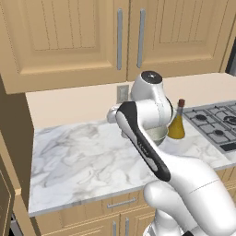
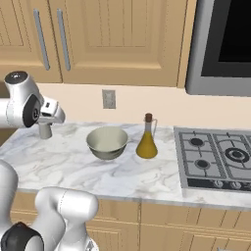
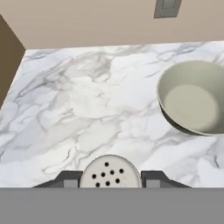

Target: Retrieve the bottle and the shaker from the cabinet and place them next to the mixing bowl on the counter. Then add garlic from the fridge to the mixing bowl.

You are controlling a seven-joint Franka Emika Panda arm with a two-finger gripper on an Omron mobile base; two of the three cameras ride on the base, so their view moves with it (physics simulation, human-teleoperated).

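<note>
The gripper [image 3: 110, 183] is clamped on the shaker [image 3: 110, 174], whose rounded, perforated top sits between the two fingertips in the hand view; in the right base view the small grey cylinder [image 2: 45, 130] hangs below the hand, above the marble counter [image 2: 73, 162]. It looks light and rigid, probably smooth-sided (so a side pinch at mid-body seems the sensible hold), and the grip appears centred, though the body itself is mostly hidden. The mixing bowl [image 3: 192, 103] lies ahead and to the right of the fingers, apart from them. Beyond it stands the glass bottle [image 2: 147, 139], just beside the bowl, fragile and bottom-heavy below its thin neck.
</note>
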